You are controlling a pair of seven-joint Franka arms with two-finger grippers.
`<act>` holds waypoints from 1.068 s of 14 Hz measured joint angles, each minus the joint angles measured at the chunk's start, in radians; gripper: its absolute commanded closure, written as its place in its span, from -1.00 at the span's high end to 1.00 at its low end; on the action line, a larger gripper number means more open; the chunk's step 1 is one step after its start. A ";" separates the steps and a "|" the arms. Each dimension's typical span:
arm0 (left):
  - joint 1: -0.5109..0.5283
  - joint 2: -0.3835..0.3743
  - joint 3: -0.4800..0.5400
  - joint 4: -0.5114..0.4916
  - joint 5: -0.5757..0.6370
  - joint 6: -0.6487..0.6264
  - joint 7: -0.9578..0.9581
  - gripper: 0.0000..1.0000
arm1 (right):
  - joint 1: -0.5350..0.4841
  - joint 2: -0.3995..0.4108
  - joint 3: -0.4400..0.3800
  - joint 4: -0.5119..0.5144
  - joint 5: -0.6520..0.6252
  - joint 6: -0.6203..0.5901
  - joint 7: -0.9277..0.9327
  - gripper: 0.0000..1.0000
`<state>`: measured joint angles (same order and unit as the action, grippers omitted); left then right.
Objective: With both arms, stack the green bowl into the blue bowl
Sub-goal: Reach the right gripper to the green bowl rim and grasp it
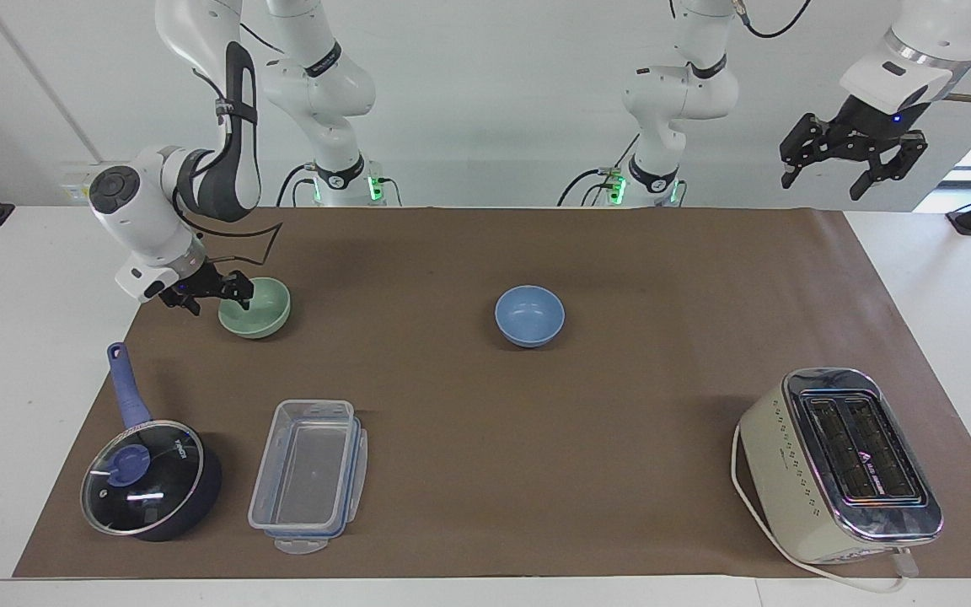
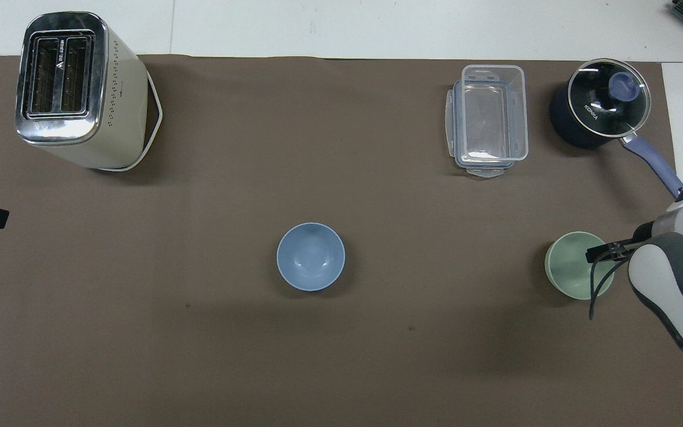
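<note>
Now the right gripper (image 1: 216,295), jaws spread, straddles the matte mint-green bowl's (image 1: 260,308) rim; closing comes next; the left gripper (image 1: 853,160) waits open.

White table (image 1: 47,278) with a brown mat (image 1: 469,405) over most of it. On the mat: green bowl (image 1: 258,310) toward the right arm's end, blue bowl (image 1: 529,315) mid-table, both upright. Farther from the robots: lidded dark blue saucepan (image 1: 148,480), clear plastic container (image 1: 308,474) just beside it, and a toaster (image 1: 839,464) at the left arm's end.
</note>
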<state>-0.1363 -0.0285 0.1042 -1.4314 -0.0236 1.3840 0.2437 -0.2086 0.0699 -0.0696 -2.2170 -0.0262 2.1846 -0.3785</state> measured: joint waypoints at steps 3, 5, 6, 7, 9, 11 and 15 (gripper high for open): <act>0.000 0.000 0.000 0.000 0.000 -0.001 0.000 1.00 | -0.013 0.004 -0.001 -0.021 0.000 0.024 -0.019 0.56; 0.000 0.000 0.000 0.000 0.000 -0.001 0.000 1.00 | -0.013 0.004 0.000 -0.025 0.000 0.025 -0.019 -0.23; 0.000 0.000 0.000 0.000 0.000 -0.001 0.000 1.00 | -0.013 0.004 0.000 -0.026 0.000 0.025 -0.019 -0.47; 0.000 0.000 0.000 0.000 0.000 -0.001 0.000 1.00 | -0.013 0.004 0.000 -0.027 0.000 0.025 -0.019 -0.64; 0.000 0.000 0.000 0.000 0.000 -0.001 0.000 1.00 | -0.013 0.004 0.001 -0.027 0.000 0.025 -0.019 -1.00; 0.000 0.000 0.000 0.000 0.000 -0.001 0.000 1.00 | -0.010 0.004 0.004 -0.027 0.000 0.025 -0.019 -1.00; 0.000 0.000 0.000 0.000 0.000 -0.001 0.000 1.00 | -0.007 0.000 0.007 -0.022 0.003 0.020 -0.021 -1.00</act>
<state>-0.1363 -0.0289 0.1041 -1.4315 -0.0236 1.3826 0.2437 -0.2159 0.0695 -0.0623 -2.2394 -0.0236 2.2041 -0.3993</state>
